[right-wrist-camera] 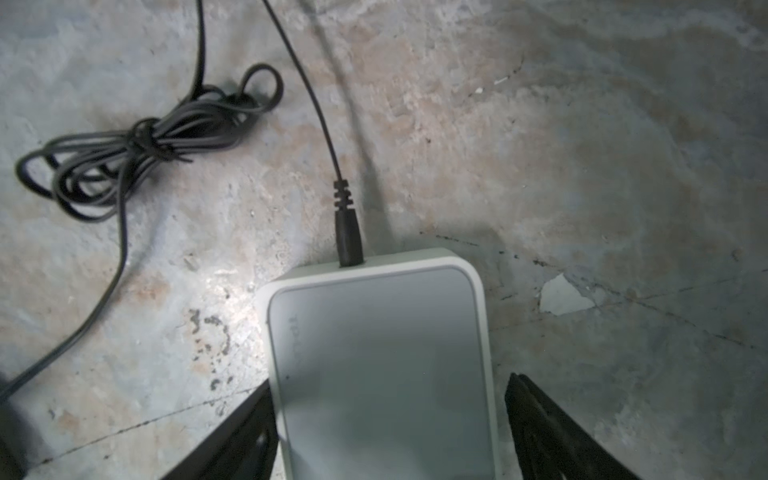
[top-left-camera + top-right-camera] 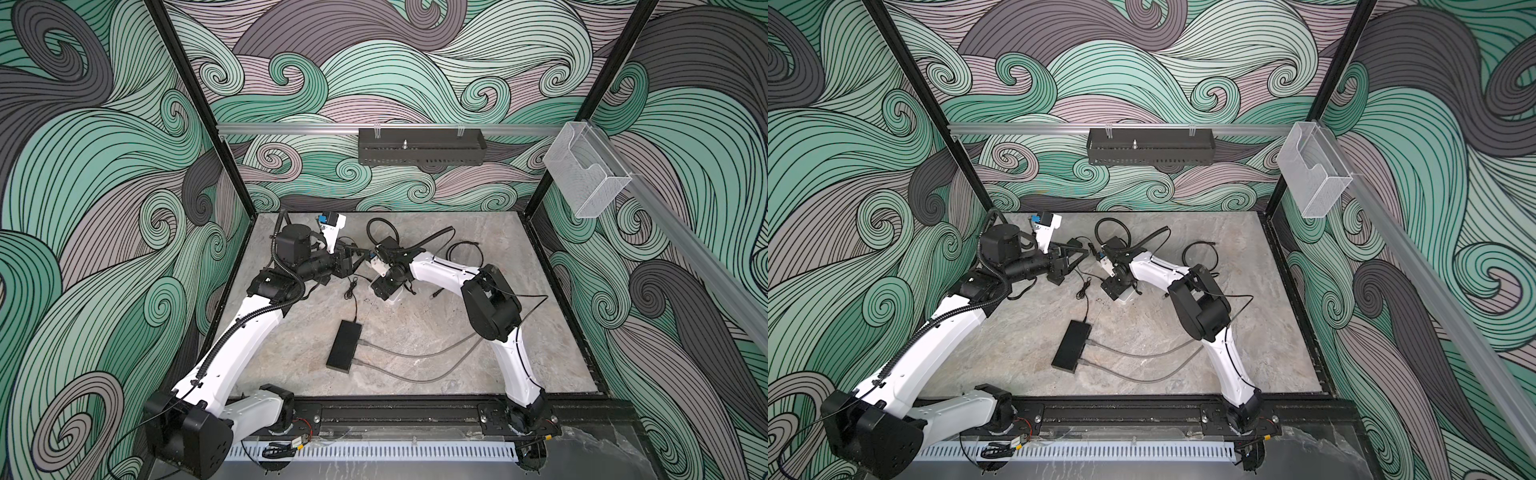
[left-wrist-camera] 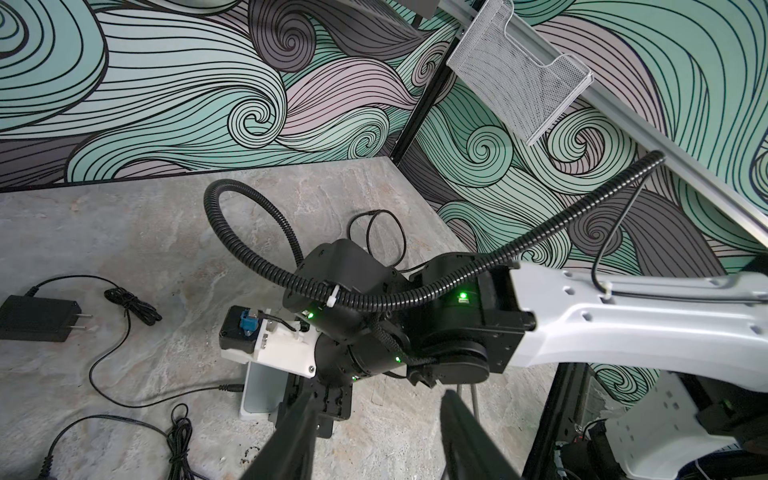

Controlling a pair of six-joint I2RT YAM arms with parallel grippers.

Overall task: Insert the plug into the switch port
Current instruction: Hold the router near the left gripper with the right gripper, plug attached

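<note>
Right wrist view looks down on the white switch [image 1: 365, 324] lying flat on the counter [image 1: 582, 145], with the black barrel plug [image 1: 348, 237] butted nose-first into its end wall. The port itself is hidden by the plug, which looks seated rather than merely resting against the casing. The right claw [image 1: 388, 382] straddles the switch with its jaws apart: one finger lies at the side wall, touching or just beside it, and the other stands clear with bare counter between. So it brackets the body without squeezing, likely to keep the light box from skidding under a push on the plug. The thin cable [image 1: 307, 83] runs away from the plug with slack and a tied bundle [image 1: 137, 145] lies beside it, so nothing seems to pull the plug sideways. In the left wrist view the left claw [image 3: 380, 395] hangs above the right arm's wrist, jaws apart and empty. It sits on the plug's side of the switch, a sensible spot for whichever arm drives the plug. The power adapter [image 3: 35, 318] sits well apart, prongs bare. A black box [image 2: 344, 348] with grey leads lies nearer the arm bases in both top views, out of the way. By my reading the insertion is done or nearly so — depth I cannot confirm.
</note>
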